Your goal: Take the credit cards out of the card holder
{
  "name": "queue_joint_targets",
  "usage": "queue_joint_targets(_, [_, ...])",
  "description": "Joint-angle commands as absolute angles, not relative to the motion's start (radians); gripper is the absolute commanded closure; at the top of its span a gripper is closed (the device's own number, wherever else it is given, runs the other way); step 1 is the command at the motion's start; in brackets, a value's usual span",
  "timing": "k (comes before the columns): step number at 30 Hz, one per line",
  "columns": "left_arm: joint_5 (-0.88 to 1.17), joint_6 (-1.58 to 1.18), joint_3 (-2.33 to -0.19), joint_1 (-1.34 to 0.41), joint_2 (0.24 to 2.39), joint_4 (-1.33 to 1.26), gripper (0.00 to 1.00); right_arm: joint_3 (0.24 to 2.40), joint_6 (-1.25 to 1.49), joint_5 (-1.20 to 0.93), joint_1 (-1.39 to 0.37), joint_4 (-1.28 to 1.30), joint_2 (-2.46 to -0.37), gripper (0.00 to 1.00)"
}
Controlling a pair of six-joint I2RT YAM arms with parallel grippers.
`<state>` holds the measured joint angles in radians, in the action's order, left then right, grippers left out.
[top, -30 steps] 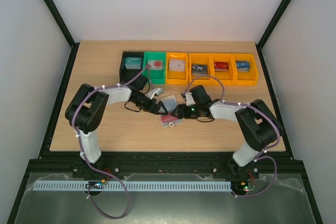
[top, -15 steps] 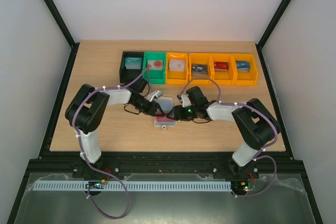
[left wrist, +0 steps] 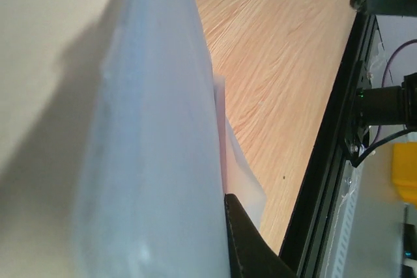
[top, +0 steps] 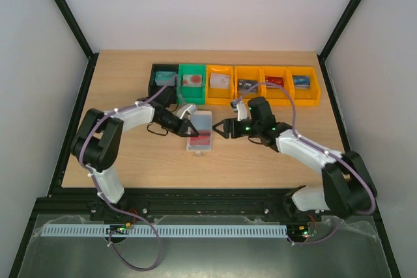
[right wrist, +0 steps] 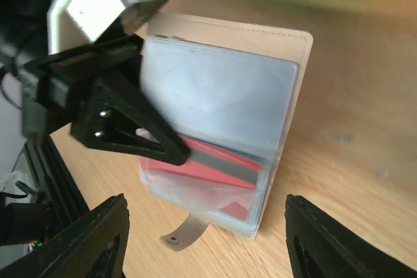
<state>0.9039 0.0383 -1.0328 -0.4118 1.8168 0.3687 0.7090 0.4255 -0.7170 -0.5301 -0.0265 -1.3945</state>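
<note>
Flat white card holder [top: 199, 131] is held open above the wood-grain table [top: 130, 154], its frosted blue-grey sleeves [right wrist: 221, 89] showing a thin red credit card [right wrist: 215, 161]. The left gripper [top: 187, 125] pinches a sleeve at the holder's left edge; the right gripper [top: 221, 128], fingers spread, hovers just beside its right edge.

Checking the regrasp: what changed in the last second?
The left gripper closed on the left edge of the card holder. The holder, earlier down on the table between both grippers, is now held up open, slightly further left. The right gripper moved up, open and empty. Unchanged: the red card in its sleeve, the bins and their contents.
</note>
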Motion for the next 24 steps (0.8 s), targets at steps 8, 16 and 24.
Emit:
queue_joint_targets(8, [0.968,0.423,-1.38,-0.351,1.509,0.847,0.98,0.73,0.277,-0.818,-0.521,-0.044,-1.082,0.3])
queue_joint_targets(16, [1.072,0.429,-1.527,-0.351,1.461,0.981,0.98,0.783,0.249,-0.852,-0.614,-0.09,-1.114,0.3])
queue_joint_targets(24, [1.161,0.414,-1.515,-0.356,1.426,0.993,0.98,0.787,0.235,-0.76,-0.64,-0.118,-1.111,0.4])
